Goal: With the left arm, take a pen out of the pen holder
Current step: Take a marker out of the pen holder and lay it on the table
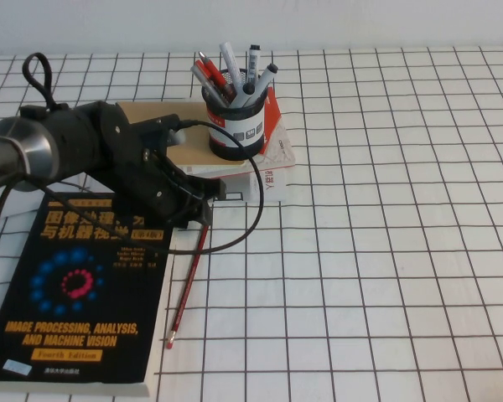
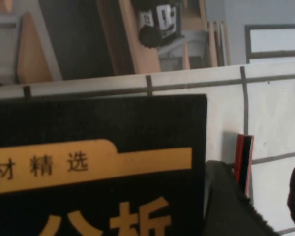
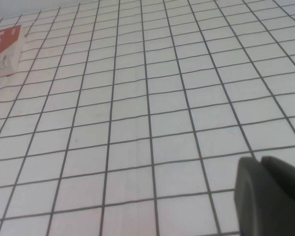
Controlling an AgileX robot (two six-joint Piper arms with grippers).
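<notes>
Overhead, the high view takes in the whole layout: the pen holder (image 1: 235,126) stands upright on a stack of books (image 1: 272,172), with several pens (image 1: 230,63) bristling from it. At about seven o'clock from it, the left gripper (image 1: 199,213) hangs low over the gridded table (image 1: 402,251). A red pen (image 1: 187,285) lies flat on the table, out of the holder. It runs from under the gripper toward seven o'clock, just beside the right edge of a black book (image 1: 75,318). The left wrist view adds what the arm's bulk hides from above. Its two dark fingers (image 2: 226,206) stand well apart, and the pen's end lies between them close to one finger, though contact cannot be judged. The gap is clearly wider than the pen, so nothing is clamped. The right gripper (image 3: 262,164) shows only in its own wrist view, its fingers pressed together, holding nothing. It is above bare grid squares, well apart from a red-and-white book (image 3: 5,49).
</notes>
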